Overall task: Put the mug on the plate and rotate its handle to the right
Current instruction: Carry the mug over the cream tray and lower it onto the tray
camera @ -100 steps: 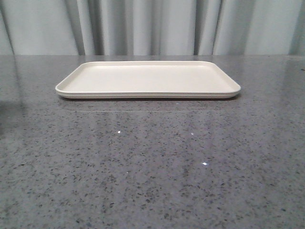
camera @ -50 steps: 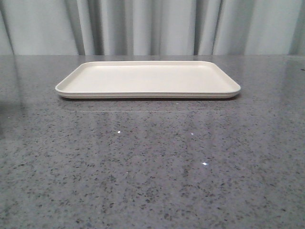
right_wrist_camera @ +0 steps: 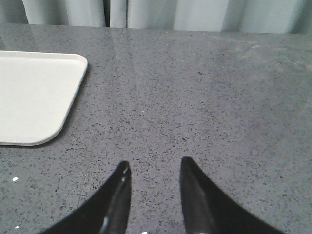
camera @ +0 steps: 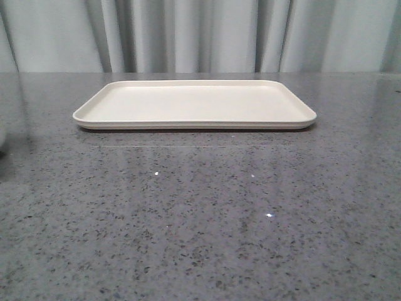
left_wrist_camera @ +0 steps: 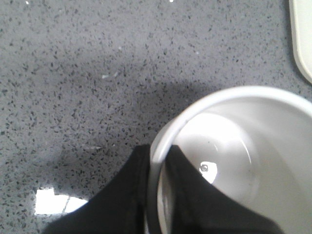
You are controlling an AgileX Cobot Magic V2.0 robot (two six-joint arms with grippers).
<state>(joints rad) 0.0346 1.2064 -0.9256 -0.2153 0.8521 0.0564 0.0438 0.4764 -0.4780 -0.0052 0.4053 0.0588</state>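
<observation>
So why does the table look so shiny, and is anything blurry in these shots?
Front view: the polished table mirrors the curtain as pale streaks, with small glints of light. Left wrist view: the mug sits so close that it looks soft, with a dark shadow beside it and a bright window-like reflection. Right wrist view: sharp, even light; the plate has no glare.

Two black fingers [left_wrist_camera: 185,195] on the left gripper [left_wrist_camera: 158,168], matte, broad at the base and narrowing to blunt points. Two more fingers [right_wrist_camera: 197,195] on the right gripper [right_wrist_camera: 152,168], glossy black, curved like horns, tapering to slim tips, with pale glints along the inner edges. Perhaps the same plastic on both, though dim light on the left hides any sheen. Smooth surfaces throughout.
</observation>
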